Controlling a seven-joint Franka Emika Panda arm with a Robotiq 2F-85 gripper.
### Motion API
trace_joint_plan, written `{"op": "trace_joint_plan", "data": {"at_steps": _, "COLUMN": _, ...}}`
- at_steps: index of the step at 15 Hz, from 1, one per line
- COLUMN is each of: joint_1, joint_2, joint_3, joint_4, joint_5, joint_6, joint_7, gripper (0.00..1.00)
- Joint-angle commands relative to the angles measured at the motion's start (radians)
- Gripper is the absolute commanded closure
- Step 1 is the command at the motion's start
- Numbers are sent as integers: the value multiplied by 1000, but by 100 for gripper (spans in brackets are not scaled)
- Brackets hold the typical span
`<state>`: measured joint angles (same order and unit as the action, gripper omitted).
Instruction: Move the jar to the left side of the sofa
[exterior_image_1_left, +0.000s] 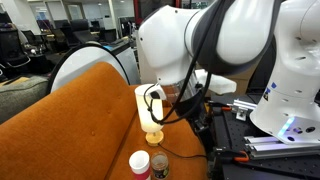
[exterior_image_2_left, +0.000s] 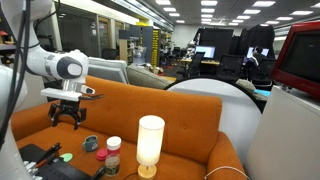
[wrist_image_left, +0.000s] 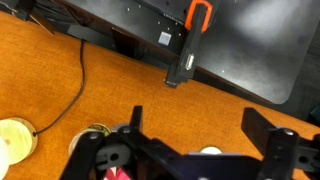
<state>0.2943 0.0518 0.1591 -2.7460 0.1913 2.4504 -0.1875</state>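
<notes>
so the jar (exterior_image_2_left: 113, 155) is sitting upright on the seat of the orange sofa (exterior_image_2_left: 190, 115), just beside the glowing white lamp (exterior_image_2_left: 150, 145). both exterior views show those two close together. a small dark round thing (exterior_image_2_left: 91, 144) lies on the seat near the jar too.

the hand (exterior_image_2_left: 68, 122) hangs over the seat cushion in front of the backrest, fingers pointing down and spread apart, gripping nothing. it's clear of the jar and not touching it, and in an exterior view the dark round thing sits roughly between them.

wrist view agrees: two fingers wide apart with orange fabric showing between them. it also shows a thin dark cable (wrist_image_left: 80, 80) snaking across the cushion and some black gear with an orange handle (wrist_image_left: 198, 15) past the edge of the fabric. there's also something white and round (wrist_image_left: 15, 140) at the side of that view, can't tell if it's the lamp top or a lid.
</notes>
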Motion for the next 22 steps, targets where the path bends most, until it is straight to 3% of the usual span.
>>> {"op": "trace_joint_plan", "data": {"at_steps": 1, "joint_1": -32, "joint_2": 179, "joint_3": 30, "joint_4": 73, "joint_5": -19, "joint_6": 119, "joint_7": 44, "gripper": 0}}
{"op": "trace_joint_plan", "data": {"at_steps": 2, "joint_1": -35, "joint_2": 220, "joint_3": 31, "joint_4": 88, "joint_5": -31, "joint_6": 146, "joint_7": 65, "gripper": 0}}
{"op": "trace_joint_plan", "data": {"at_steps": 3, "joint_1": -44, "joint_2": 156, "joint_3": 46, "joint_4": 50, "joint_5": -23, "joint_6": 117, "joint_7": 43, "gripper": 0}}
{"op": "trace_joint_plan", "data": {"at_steps": 5, "joint_1": -52, "joint_2": 199, "joint_3": 53, "joint_4": 65, "joint_5": -28, "joint_6": 128, "joint_7": 49, "gripper": 0}}
{"op": "trace_joint_plan", "data": {"at_steps": 11, "joint_1": -54, "joint_2": 177, "joint_3": 57, "joint_4": 61, "joint_5": -25, "joint_6": 126, "joint_7": 47, "gripper": 0}}
{"op": "trace_joint_plan", "data": {"at_steps": 16, "joint_1": -77, "joint_2": 299, "joint_3": 58, "joint_4": 94, "joint_5": -34, "joint_6": 325, "joint_7": 17, "gripper": 0}}
{"op": "trace_joint_plan", "data": {"at_steps": 22, "joint_1": -24, "joint_2": 562, "joint_3": -77, "joint_4": 211, "joint_5": -233, "joint_6": 519, "joint_7": 96, "gripper": 0}}
